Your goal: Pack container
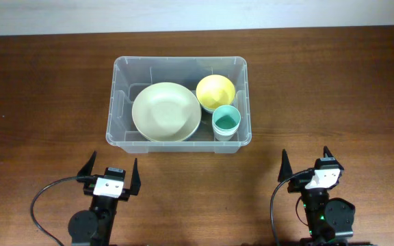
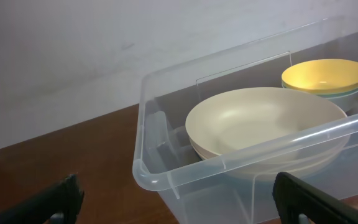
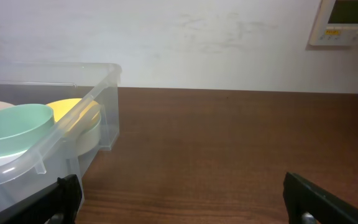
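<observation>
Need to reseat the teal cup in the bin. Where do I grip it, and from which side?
Take the teal cup by its rim, straight down from above, one finger inside the mouth. It stands upright in the near right corner of the container, with walls and the yellow bowl close by, so its sides look blocked.
</observation>
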### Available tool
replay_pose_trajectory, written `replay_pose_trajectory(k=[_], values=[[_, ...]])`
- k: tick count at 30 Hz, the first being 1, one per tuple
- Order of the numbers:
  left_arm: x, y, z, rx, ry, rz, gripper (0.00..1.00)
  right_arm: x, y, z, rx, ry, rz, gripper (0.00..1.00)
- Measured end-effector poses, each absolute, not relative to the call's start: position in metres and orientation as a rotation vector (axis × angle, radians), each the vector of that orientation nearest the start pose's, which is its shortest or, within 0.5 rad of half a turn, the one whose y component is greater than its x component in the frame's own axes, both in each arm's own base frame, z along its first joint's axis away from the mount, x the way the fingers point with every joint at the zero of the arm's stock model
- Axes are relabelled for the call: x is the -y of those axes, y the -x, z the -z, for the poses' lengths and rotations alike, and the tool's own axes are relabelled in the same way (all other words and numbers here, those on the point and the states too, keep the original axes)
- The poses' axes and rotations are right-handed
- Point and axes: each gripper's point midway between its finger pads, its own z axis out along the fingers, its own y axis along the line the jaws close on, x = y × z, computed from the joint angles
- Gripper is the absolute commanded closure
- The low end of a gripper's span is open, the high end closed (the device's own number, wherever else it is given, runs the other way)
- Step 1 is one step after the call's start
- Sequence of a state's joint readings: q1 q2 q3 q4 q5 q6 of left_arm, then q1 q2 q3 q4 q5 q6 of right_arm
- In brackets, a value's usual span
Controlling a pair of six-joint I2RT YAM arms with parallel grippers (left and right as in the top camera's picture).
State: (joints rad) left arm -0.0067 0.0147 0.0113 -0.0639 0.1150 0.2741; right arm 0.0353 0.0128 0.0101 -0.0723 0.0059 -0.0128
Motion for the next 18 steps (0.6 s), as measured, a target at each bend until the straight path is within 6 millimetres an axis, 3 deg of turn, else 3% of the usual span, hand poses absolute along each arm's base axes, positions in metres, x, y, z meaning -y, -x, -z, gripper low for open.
replay_pose_trajectory(k=[18], values=[[0.0214, -0.2453, -0.1601, -1.608, -0.316, -0.111, 0.0, -0.0077, -0.2463, -0.1578, -1.645, 0.035, -0.013, 0.01]])
